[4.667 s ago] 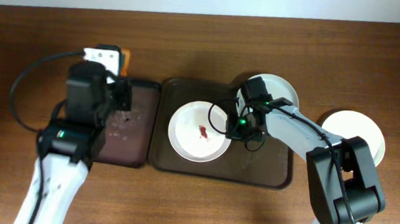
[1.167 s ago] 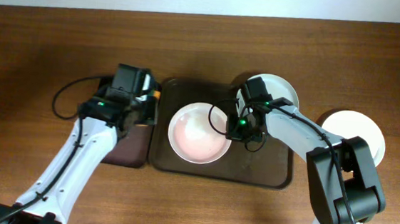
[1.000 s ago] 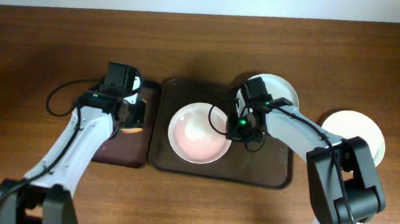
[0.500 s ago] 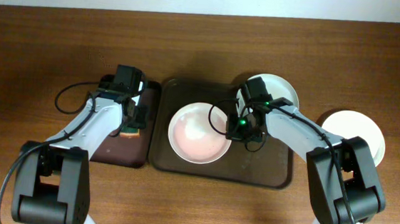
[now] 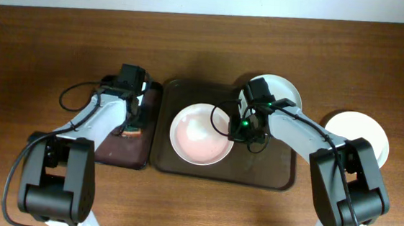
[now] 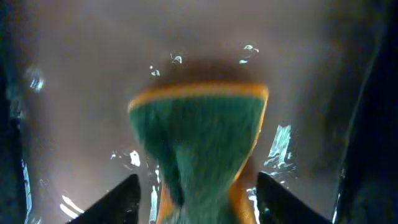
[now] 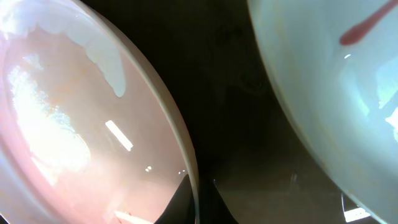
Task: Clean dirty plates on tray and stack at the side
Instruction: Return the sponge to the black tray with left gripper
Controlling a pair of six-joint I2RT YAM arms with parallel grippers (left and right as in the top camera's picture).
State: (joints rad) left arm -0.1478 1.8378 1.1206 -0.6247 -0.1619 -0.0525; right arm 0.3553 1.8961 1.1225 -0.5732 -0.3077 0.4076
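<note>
A white plate (image 5: 200,134) with a wet pinkish film sits in the left half of the brown tray (image 5: 269,172). My right gripper (image 5: 238,128) is shut on its right rim; the right wrist view shows the gripper (image 7: 198,196) pinching that rim of the plate (image 7: 74,124). A second plate (image 5: 282,89), marked with a red smear (image 7: 364,28), lies at the tray's back right. A third plate (image 5: 363,136) rests on the table to the right. My left gripper (image 5: 133,120) hangs open over a green and orange sponge (image 6: 199,143), with its fingers (image 6: 121,199) apart from the sponge's sides.
The sponge (image 5: 135,131) lies on a smaller dark tray (image 5: 116,153) that is wet and stands left of the brown tray. Bare wooden table (image 5: 48,43) surrounds both trays. A pale wall edge runs along the back.
My left gripper has opened and let go of the sponge, which now lies on the small dark tray. The right gripper and its plate have not moved.
</note>
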